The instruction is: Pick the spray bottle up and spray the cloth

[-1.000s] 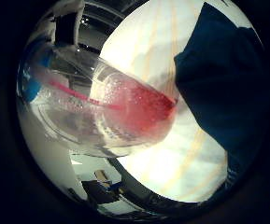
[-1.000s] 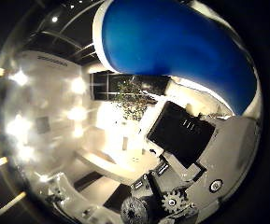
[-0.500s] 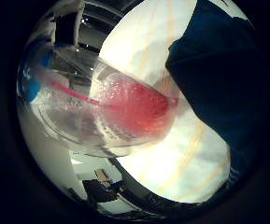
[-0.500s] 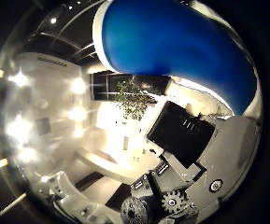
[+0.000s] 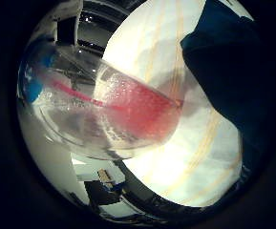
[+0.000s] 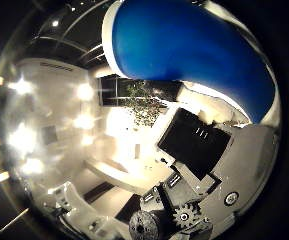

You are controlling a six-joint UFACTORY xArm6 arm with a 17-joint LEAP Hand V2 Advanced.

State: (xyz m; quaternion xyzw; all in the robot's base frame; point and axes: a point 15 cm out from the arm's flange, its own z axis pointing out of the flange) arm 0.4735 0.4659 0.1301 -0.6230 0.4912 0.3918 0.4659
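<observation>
Pick-up apparently done: clear plastic spray bottle (image 5: 123, 114) with red liquid and blue head held close against the palm, above the white, yellow-striped cloth (image 5: 195, 162); hand (image 6: 199, 165) curl unreadable; spraying unconfirmed.

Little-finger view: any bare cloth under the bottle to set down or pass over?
Free: the pale striped cloth past the bottle base, bordered by the dark blue fabric. Crowded: the bottle fills the view close to the palm, and the blue fabric covers one side of the cloth.
</observation>
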